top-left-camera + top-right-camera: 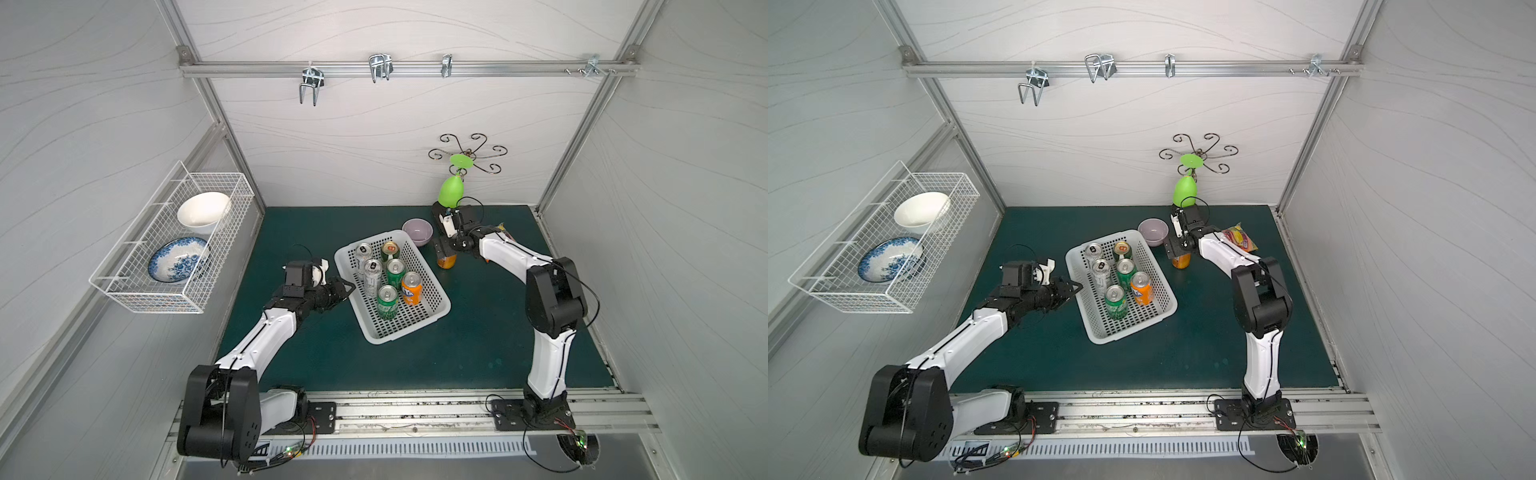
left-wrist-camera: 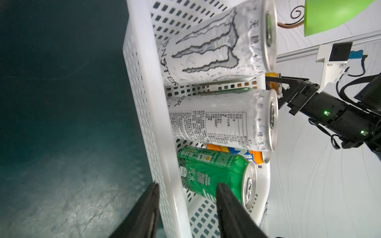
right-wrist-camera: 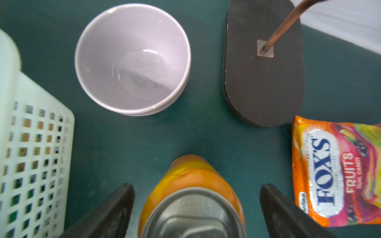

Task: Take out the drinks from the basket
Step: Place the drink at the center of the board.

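The white perforated basket (image 1: 409, 328) (image 1: 1138, 326) lies mid-table. In it stand two slim silver-white cans (image 1: 363, 251) (image 1: 372, 271), a cream-and-green can (image 1: 390, 249), two green cans (image 1: 396, 272) (image 1: 387, 301) and an orange can (image 1: 411, 287). Another orange can (image 1: 446, 262) (image 3: 191, 181) stands on the mat right of the basket. My right gripper (image 1: 444, 249) (image 3: 196, 185) hangs over it, open, both fingers clear of its sides. My left gripper (image 1: 351, 286) (image 2: 188, 185) is open astride the basket's left wall (image 2: 148, 103), one finger outside, one inside beside a green can (image 2: 208, 171).
A lilac bowl (image 1: 417, 231) (image 3: 132, 59) sits behind the free orange can. A black stand base (image 3: 263, 72) carries a green ornament (image 1: 451, 191). A candy bag (image 1: 1239, 237) (image 3: 338, 171) lies right of the can. A wire rack (image 1: 174, 245) with bowls hangs on the left wall.
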